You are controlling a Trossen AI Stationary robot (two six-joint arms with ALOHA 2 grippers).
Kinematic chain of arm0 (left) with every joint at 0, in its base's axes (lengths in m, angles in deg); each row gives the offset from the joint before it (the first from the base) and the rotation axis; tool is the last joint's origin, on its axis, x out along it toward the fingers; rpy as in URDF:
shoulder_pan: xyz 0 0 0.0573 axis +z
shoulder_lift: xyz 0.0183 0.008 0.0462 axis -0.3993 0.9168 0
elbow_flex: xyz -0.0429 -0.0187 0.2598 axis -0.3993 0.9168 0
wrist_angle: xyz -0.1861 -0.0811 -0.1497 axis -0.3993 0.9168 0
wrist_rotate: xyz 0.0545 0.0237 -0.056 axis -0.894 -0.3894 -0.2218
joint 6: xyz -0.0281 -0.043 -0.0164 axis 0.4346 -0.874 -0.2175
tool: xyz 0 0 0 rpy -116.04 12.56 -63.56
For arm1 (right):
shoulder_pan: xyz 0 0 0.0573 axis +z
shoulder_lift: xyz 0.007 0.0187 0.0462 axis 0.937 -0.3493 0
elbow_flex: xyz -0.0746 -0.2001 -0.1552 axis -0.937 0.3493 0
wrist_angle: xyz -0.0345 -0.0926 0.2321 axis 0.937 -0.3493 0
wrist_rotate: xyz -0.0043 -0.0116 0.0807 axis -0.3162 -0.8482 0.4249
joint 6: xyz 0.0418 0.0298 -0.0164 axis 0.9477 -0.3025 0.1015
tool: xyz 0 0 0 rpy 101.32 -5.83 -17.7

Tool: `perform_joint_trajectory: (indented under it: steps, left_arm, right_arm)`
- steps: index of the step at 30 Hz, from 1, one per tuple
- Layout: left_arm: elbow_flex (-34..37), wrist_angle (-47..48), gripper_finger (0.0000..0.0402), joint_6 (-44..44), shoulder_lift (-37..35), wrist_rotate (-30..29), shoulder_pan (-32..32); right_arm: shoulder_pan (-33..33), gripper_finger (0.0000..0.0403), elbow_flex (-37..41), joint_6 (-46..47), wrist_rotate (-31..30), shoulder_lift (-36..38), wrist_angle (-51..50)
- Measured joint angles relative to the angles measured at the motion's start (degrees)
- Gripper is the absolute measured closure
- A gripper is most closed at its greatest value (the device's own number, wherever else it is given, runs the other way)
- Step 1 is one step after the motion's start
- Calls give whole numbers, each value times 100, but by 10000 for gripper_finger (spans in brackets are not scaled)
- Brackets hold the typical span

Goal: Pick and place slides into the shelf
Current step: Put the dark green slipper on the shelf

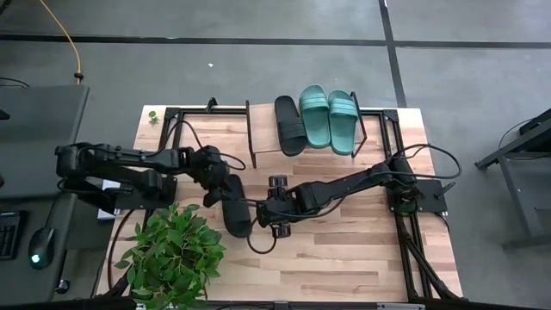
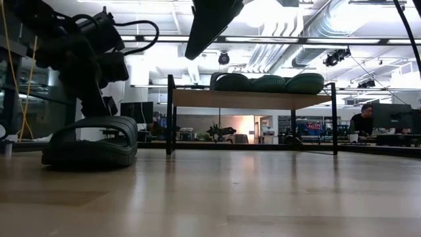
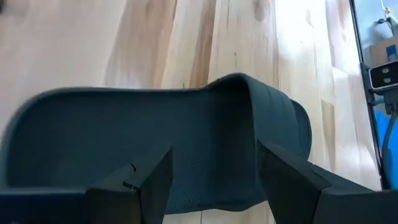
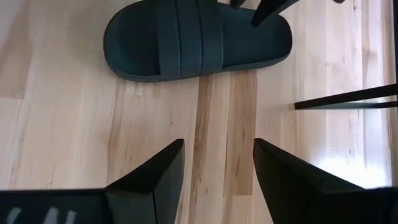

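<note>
A black slide (image 1: 234,213) lies sole-down on the table left of centre; it also shows in the low view (image 2: 89,148). My left gripper (image 1: 215,188) is open above the slide's far end, both fingers over it (image 3: 211,180), spaced along its length. My right gripper (image 1: 261,213) is open and empty just right of the slide, well above the table (image 4: 217,155). The shelf (image 1: 258,142) stands at the far edge. On its plank top rest a second black slide (image 1: 290,125) and two teal slides (image 1: 315,116) (image 1: 342,120). My left gripper comes from above, slanting from the table's left, over the black slide's heel end (image 3: 205,155). Its fingers (image 3: 149,183) stand apart with that end reaching out past one of them. I cannot tell whether they touch it. The slide lies flat on the table.
A potted plant (image 1: 172,254) stands at the near left corner, close to the black slide. Black frame rails (image 1: 405,207) run along the table's right side. A person (image 2: 362,118) sits in the room beyond. Bare wood lies in the table's near middle.
</note>
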Motion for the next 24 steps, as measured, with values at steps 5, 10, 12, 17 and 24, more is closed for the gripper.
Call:
perform_joint_trajectory:
  steps: [5, 10, 12, 17, 24]
  left_arm:
    - [0, -151, 192, 0, 196, 198, 0]
    - [0, -213, 192, 4, 331, 318, 0]
    - [0, -205, 192, 6, 334, 324, 0]
    - [0, -237, 192, 12, 332, 356, -131]
    - [0, -355, 192, 16, 332, 371, -547]
  right_arm:
    - [0, 221, 0, 0, 0, 2, 0]
    - [2, 221, 0, 0, 0, 2, 0]
    - [0, 221, -2, 0, 0, 2, 0]
    - [0, 221, -2, 0, 2, 2, 0]
    - [0, 221, -2, 0, 2, 2, 0]
